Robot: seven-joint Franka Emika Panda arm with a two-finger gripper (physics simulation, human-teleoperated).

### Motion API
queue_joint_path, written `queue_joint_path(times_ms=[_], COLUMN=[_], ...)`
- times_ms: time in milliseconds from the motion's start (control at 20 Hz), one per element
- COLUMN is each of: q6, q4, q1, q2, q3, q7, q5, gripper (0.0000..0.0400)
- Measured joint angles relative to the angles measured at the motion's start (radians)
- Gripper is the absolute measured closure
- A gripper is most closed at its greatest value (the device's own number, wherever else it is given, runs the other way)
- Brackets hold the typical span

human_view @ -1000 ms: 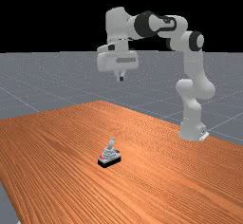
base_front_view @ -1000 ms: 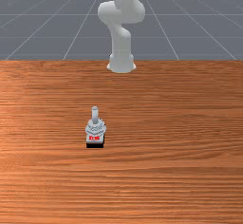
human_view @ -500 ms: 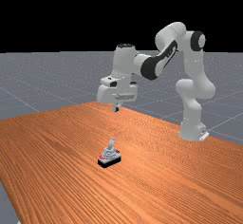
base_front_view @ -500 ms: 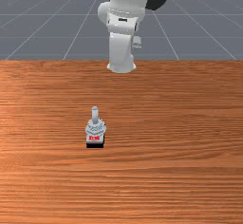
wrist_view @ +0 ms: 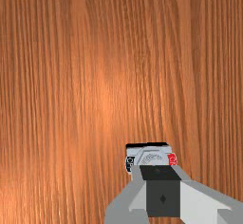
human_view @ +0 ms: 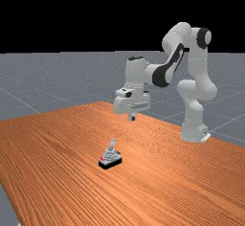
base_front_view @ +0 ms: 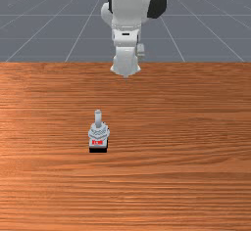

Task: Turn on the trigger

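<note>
None of the turning-on looks done: the joystick [base_front_view: 98, 133] stands on the desk [base_front_view: 186, 176], its stick [base_front_view: 98, 118] untouched, the jaws clenched and empty above it, well apart. Both reach and actuation are left.

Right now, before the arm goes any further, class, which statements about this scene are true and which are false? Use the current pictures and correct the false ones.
1. The joystick stands upright on the wooden table. True.
2. The gripper is touching the joystick. False: the far view shows a gap between the gripper and the joystick.
3. In the front view, the joystick is left of the arm. True.
4. The red marking is at the tip of the stick. False: the red marking is low on the joystick, below the stick.
5. The bottom part of the joystick is black. True.
</note>
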Motion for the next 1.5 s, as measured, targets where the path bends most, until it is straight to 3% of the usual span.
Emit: queue_joint_path(times_ms=[50, 100, 150, 300, 350, 450, 500, 550, 600, 700, 800, 850, 900, 950, 1150, 1200, 1250, 1350, 1400, 1500], q6=[0.013, 0.035, 0.048, 0.055, 0.151, 0.089, 0.064, 0.09, 0.044, 0.068, 0.144, 0.166, 0.188, 0.168, 0.204, 0.266, 0.181, 0.17, 0.251, 0.247], q4=[-0.018, -0.056, -0.06, -0.139, -0.199, -0.195, -0.199, -0.228, -0.198, -0.206, -0.244, -0.249, -0.255, -0.237, -0.238, -0.268, -0.224, -0.218, -0.26, -0.254], q1=[0.0, -0.003, -0.006, 0.0, -0.003, -0.006, -0.003, -0.009, -0.003, -0.003, 0.002, 0.0, -0.001, -0.003, -0.002, -0.004, -0.004, -0.012, -0.012, -0.036], q2=[-0.013, -0.038, -0.032, -0.089, -0.125, -0.135, -0.143, -0.165, -0.141, -0.12, -0.112, -0.097, -0.083, -0.057, -0.002, -0.007, 0.015, 0.017, -0.002, 0.002], q3=[0.0, -0.003, -0.001, -0.014, -0.003, 0.001, -0.003, 0.006, -0.002, -0.002, -0.013, -0.011, -0.008, -0.004, -0.004, -0.002, -0.006, -0.014, -0.026, -0.042], q7=[0.0, -0.067, -0.095, -0.137, -0.036, -0.008, -0.031, 0.012, -0.028, -0.028, -0.125, -0.134, -0.126, -0.055, -0.058, -0.091, -0.066, -0.084, 0.018, -0.06], q5=[0.0, 0.084, 0.116, 0.165, 0.044, 0.01, 0.038, -0.013, 0.034, 0.035, 0.147, 0.155, 0.146, 0.065, 0.069, 0.077, 0.068, 0.068, 0.068, 0.076], gripper=[0.04, 0.04, 0.04, 0.04, 0.04, 0.04, 0.04, 0.04, 0.04, 0.04, 0.04, 0.04, 0.04, 0.04, 0.04, 0.04, 0.04, 0.04, 0.04, 0.04])
